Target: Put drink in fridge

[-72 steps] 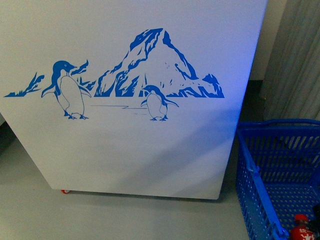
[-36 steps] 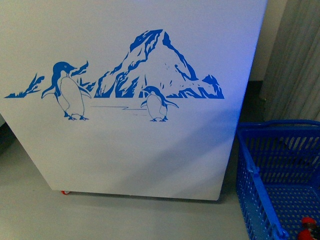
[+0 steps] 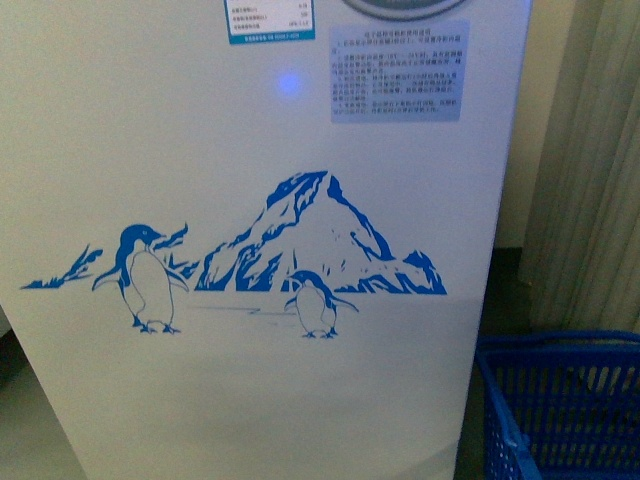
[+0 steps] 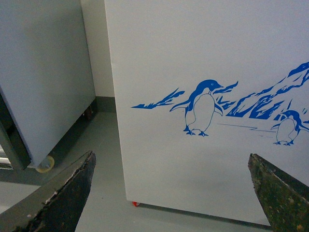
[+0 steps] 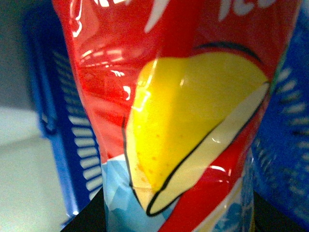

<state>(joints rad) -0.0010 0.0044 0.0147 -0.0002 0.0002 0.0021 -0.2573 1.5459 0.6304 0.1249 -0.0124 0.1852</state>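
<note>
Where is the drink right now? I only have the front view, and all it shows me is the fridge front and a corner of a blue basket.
Observer: The drink fills the right wrist view, apparently clamped in the right pincer, with dark fingers flanking it.
Operator: And the left pincer?
Observer: The left pincer is wide open and empty, facing the fridge.
Operator: Anything beside the fridge?
Observer: A grey cabinet stands apart from it, with bare floor between them.
</note>
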